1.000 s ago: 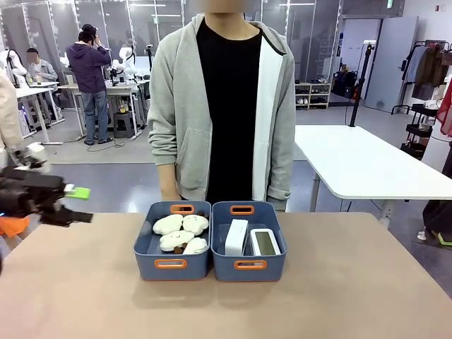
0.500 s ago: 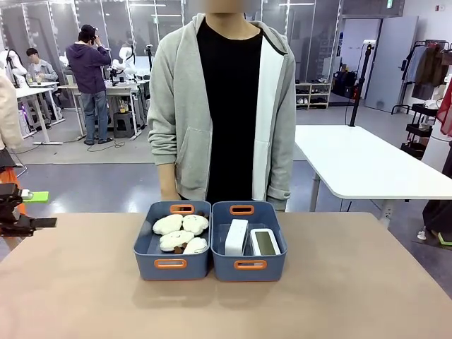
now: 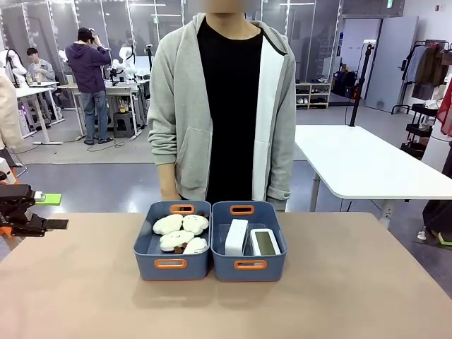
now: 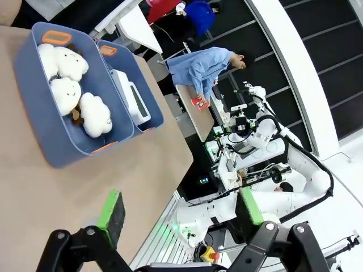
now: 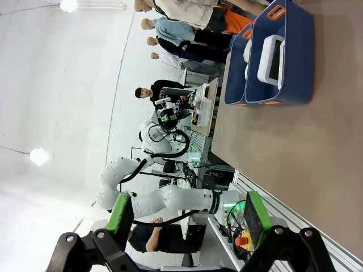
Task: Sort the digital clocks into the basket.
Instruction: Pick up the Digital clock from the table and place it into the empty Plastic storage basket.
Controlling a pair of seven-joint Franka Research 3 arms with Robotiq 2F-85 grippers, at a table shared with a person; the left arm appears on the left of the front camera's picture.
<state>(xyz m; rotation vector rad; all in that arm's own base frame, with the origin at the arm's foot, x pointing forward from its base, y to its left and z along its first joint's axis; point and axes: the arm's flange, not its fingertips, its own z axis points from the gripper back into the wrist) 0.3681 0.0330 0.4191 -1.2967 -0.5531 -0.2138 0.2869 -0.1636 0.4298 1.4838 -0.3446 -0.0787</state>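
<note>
Both digital clocks sit in the right-hand basket, beside the plush toys' bin. My left gripper and right gripper hang spread and empty, well apart from them. Reaching back in could knock a clock out.

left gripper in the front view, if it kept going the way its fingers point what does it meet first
The open left gripper points right along the far edge of the tan table, toward the side with the blue baskets. The way looks free until them, though depth is unclear.

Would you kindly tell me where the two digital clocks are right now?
In the front view, both digital clocks stand in the right-hand blue basket, beside the basket of plush toys.
</note>
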